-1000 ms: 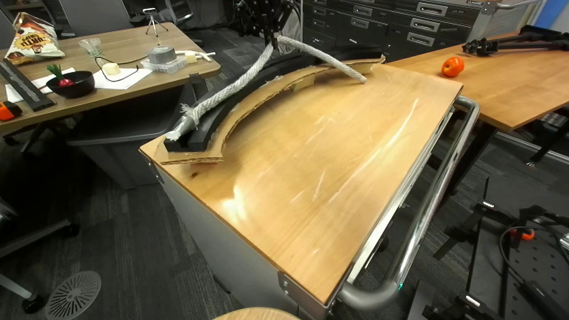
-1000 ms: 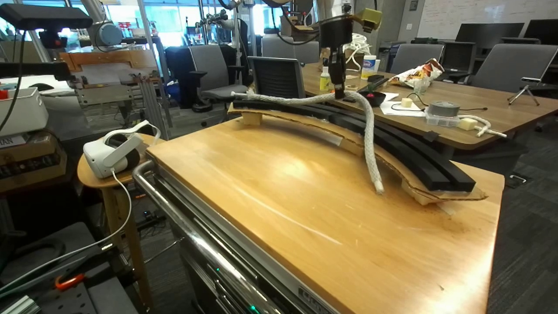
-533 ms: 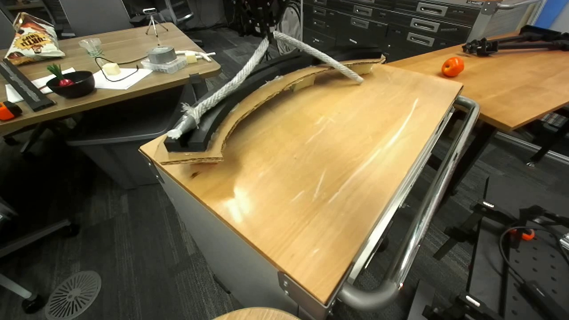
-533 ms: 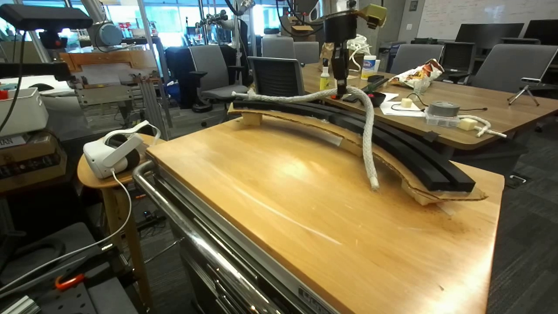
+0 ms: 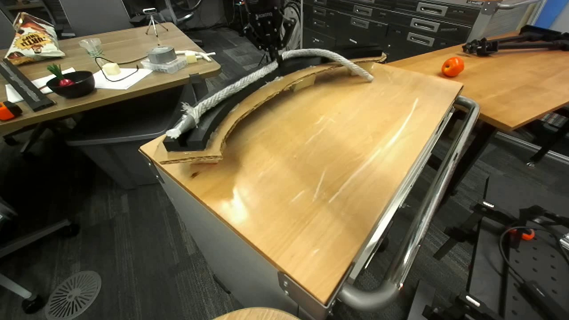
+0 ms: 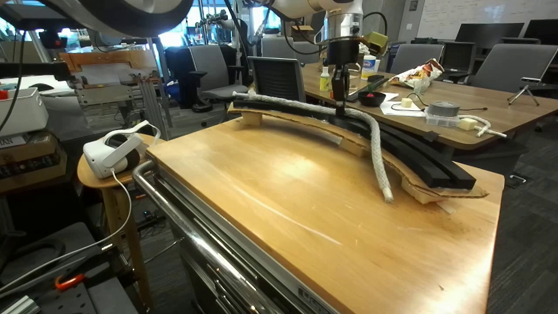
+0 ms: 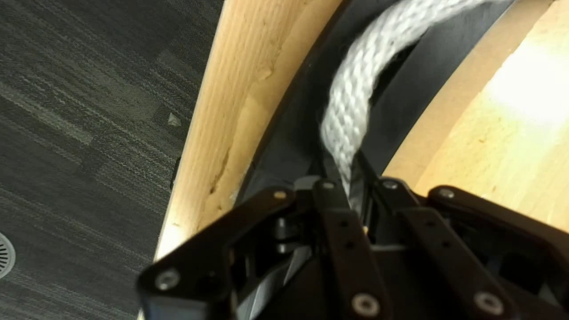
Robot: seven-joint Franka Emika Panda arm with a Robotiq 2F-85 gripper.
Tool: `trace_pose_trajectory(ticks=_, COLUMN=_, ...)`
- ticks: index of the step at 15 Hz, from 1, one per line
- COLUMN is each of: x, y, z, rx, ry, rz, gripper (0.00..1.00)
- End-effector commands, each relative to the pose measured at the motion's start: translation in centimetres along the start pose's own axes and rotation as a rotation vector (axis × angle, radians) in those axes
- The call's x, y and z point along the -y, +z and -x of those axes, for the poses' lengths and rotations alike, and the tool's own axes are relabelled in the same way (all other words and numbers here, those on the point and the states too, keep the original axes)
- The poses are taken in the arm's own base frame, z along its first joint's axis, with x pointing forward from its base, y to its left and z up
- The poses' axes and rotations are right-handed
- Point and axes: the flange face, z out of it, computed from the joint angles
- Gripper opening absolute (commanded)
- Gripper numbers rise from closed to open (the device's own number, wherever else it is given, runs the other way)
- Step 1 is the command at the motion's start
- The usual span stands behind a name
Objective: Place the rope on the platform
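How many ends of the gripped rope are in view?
2: the frayed end by one end of the black track, the plain end over the wooden tabletop; neither hidden.

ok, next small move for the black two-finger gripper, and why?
Probably open the gripper to release the rope: the wrist view shows it pinching the white braided rope down on the curved black grooved track, while the rope beyond veers across the track instead of lying along it.
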Motion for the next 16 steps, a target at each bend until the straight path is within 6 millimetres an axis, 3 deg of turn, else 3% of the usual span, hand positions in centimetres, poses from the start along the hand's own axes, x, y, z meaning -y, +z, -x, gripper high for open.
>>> trace_pose_trajectory(ticks=1, x=-0.1, y=-0.4, z=0.1, rx=-0.028, ry=-0.015, rz=0.001, gripper=0.27)
trace_pose_trajectory(ticks=2, x=0.0, y=-0.7, z=0.1, rx=-0.020, ry=-0.013, rz=-0.002, gripper=0.39)
trace_pose_trajectory(ticks=7, x=0.7, y=-3.1, z=0.4, rx=0.016, ry=-0.035, rz=0.023, gripper=0.76)
trace_pose_trajectory(ticks=10, x=2.7, y=-3.5, z=1.8, rx=0.008, ry=-0.004, rz=-0.036, gripper=0.98)
trace_pose_trajectory(ticks=13, x=5.3, y=-4.8, z=4.8, rx=0.015, ry=0.183, rz=-0.038, gripper=1.00)
trace_pose_trajectory(ticks=16, x=8.1, y=-5.2, z=6.5, rx=-0.056, ry=0.342, rz=-0.049, gripper=1.00)
